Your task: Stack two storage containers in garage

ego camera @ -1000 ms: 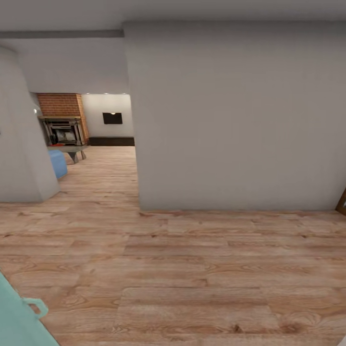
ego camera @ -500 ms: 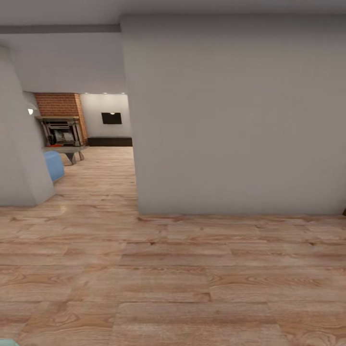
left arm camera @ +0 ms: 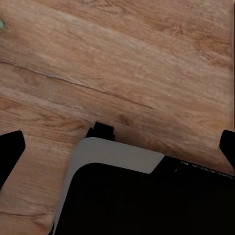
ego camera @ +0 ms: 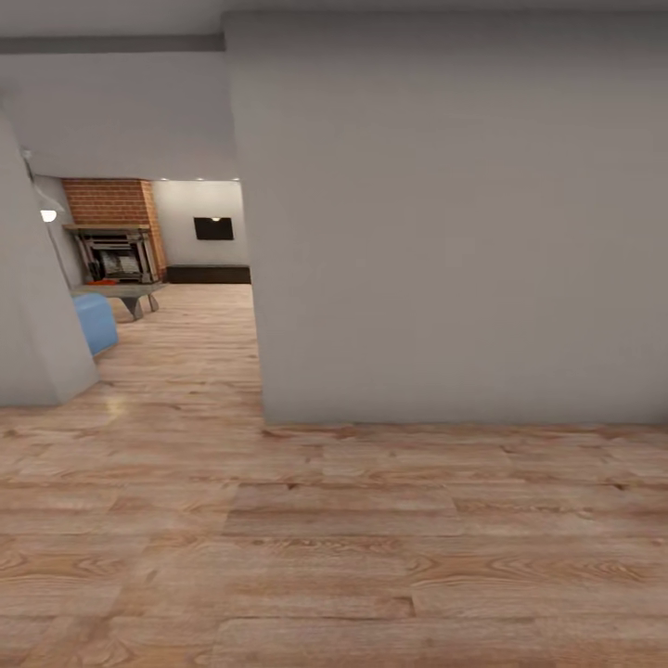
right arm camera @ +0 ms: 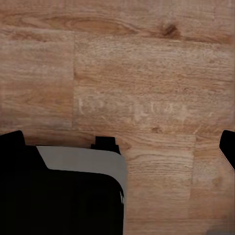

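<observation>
Nearest you, both wrist cameras look down on light wood plank floor (ego camera: 353, 547), and each hand is empty: the left gripper (left arm camera: 117, 147) has its dark fingertips (left arm camera: 11, 149) at opposite edges of its frame, spread wide with nothing between them, and the right gripper (right arm camera: 120, 147) shows the same wide spread, one fingertip (right arm camera: 227, 147) at the right edge. The dark and pale body below each is the robot's own base. In the head view, planks fill the lower half; a broad grey wall (ego camera: 445, 232) takes the centre and right. At the left, a passage leads on past a blue seat (ego camera: 96, 322) toward the living room (ego camera: 199, 250), where you see the red brick chimney (ego camera: 109, 202), the dark fireplace (ego camera: 113, 254), a wall-mounted TV (ego camera: 213, 228) and a low dark bench (ego camera: 208, 274). A small orange-red patch (ego camera: 104, 280) by the hearth may be one of the storage containers, but it is too small to confirm. Judging from their description, expect light, stiff, thin-walled bins with slick ribbed sides; pinching one long rim wall should hold best.
</observation>
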`<state>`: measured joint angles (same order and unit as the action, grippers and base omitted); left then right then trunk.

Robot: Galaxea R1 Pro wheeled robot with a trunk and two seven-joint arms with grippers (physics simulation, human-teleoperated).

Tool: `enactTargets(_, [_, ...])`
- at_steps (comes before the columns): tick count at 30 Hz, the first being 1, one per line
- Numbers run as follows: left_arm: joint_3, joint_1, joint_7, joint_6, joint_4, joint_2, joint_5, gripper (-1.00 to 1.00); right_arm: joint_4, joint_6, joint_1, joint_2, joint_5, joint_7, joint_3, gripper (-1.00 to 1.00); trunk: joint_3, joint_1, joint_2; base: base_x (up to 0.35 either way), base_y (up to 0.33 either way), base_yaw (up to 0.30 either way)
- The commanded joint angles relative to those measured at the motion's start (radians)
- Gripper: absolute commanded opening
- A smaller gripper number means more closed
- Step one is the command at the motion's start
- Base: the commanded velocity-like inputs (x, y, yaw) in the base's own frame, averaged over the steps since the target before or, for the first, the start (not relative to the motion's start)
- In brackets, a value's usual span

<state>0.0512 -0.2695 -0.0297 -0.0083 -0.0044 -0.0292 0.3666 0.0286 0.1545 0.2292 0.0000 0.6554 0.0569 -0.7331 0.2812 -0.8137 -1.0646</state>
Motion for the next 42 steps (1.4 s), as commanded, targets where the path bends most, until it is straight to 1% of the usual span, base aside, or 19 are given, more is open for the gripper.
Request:
enactTargets(1, [0.006,0.000,-0.002,-0.001,0.000,0.000,0.006,1.00,0.002,0.004,0.001,0.000,0.005,0.001,-0.007,1.00,0.001,-0.001,-0.001,0.321,0.000,0.000])
enactTargets(17, [0.006,0.000,-0.003,-0.001,0.000,0.000,0.006,1.00,0.002,0.008,0.001,0.010,0.011,0.007,-0.005,1.00,0.001,-0.001,-0.001,0.321,0.000,0.000])
enactTargets(25, [0.006,0.000,-0.002,-0.001,0.000,0.000,0.006,1.00,0.002,0.008,0.001,0.004,0.013,0.006,-0.004,1.00,0.001,-0.001,-0.001,0.321,0.000,0.019])
enactTargets(42, [0.006,0.000,-0.003,-0.001,0.000,0.000,0.006,1.00,0.002,0.008,0.001,0.002,0.009,0.003,-0.004,1.00,0.001,-0.001,-0.001,0.321,0.000,0.250])
